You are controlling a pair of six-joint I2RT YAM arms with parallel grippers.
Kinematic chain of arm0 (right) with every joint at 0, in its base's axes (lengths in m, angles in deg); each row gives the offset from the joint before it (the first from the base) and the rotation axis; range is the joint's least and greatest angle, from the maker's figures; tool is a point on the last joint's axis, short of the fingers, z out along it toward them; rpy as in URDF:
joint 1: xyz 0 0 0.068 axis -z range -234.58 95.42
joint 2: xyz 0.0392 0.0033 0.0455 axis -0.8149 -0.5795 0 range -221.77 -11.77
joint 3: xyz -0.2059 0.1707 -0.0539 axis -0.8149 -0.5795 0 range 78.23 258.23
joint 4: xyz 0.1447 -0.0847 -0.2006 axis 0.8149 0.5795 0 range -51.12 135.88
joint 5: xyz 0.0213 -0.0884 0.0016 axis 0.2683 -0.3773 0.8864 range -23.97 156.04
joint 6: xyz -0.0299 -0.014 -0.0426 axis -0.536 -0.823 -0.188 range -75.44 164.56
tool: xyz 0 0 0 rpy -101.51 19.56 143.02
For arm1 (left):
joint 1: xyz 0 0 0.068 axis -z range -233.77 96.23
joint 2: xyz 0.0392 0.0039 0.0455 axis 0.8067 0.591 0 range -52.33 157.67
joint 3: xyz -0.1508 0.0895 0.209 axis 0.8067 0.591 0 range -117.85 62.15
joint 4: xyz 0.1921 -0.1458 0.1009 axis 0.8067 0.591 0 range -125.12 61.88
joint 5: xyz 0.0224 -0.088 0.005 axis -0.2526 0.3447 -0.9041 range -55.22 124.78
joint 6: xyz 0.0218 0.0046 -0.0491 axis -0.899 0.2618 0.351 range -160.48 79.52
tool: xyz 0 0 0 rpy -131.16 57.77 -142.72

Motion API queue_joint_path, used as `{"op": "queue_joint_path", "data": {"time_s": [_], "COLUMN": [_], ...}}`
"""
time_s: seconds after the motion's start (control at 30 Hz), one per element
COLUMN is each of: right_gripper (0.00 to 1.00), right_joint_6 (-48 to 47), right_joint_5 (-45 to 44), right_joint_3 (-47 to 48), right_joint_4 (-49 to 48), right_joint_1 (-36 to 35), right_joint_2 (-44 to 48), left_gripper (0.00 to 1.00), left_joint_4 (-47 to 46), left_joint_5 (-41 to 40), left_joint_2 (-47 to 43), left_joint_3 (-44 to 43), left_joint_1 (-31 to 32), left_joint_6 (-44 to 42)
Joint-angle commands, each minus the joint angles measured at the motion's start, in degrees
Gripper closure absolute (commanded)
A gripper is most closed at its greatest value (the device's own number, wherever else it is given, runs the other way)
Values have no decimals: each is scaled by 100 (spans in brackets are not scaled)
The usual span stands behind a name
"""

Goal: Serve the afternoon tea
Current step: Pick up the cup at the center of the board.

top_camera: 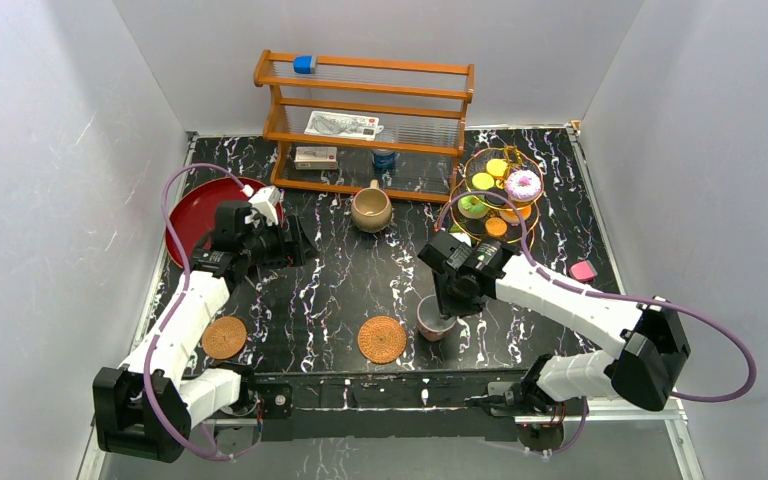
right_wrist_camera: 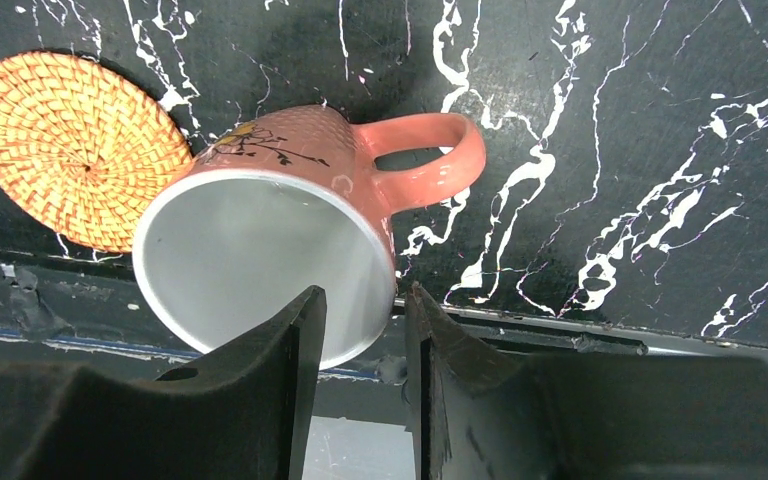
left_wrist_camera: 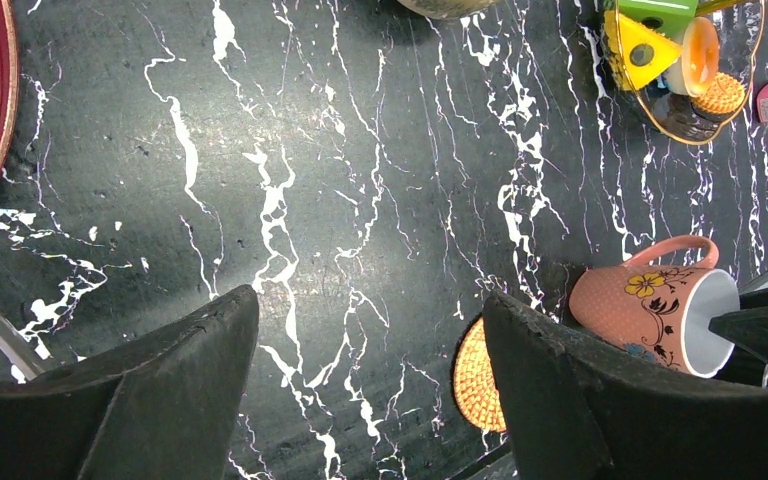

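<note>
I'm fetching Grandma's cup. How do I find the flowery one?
At the near edge of the black marble table, find the middle woven coaster. Right beside it is the pink cup, the right arm's fingers closing around its rim. Unlike the tan mug near the wooden rack, it has a yellow flower and white inside.

The top external camera sits high above and behind the arm bases and looks down on the whole table (top_camera: 340, 290), where the cup (top_camera: 435, 322) shows small near the front edge. The left wrist camera looks down from the cup's left and farther back, catching it at its right margin. The right wrist camera is just above the cup, very close, facing into its mouth. All three views share the cup and the coaster (right_wrist_camera: 70, 140) beside it.
</note>
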Motion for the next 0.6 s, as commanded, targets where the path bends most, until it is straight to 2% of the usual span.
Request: {"op": "queue_joint_path", "data": {"time_s": [0.0,0.17,0.47,0.57], "right_gripper": [58,69,100,100], "right_joint_6": [146,99,-126,-214], "right_joint_5": [45,38,-199,-326], "right_joint_3": [-99,-164,139,289], "right_joint_4": [-241,-359,-296,-212], "right_joint_1": [-9,-9,-10,-7], "right_joint_2": [49,58,179,278], "left_gripper": [22,26,33,36], "left_joint_4": [36,370,700,726], "left_joint_5": [166,287,-215,-323], "left_joint_2": [23,216,482,506], "left_joint_3": [-45,-290,-570,-449], "left_joint_1": [117,462,1956,2290], "left_joint_6": [50,317,1168,1415]}}
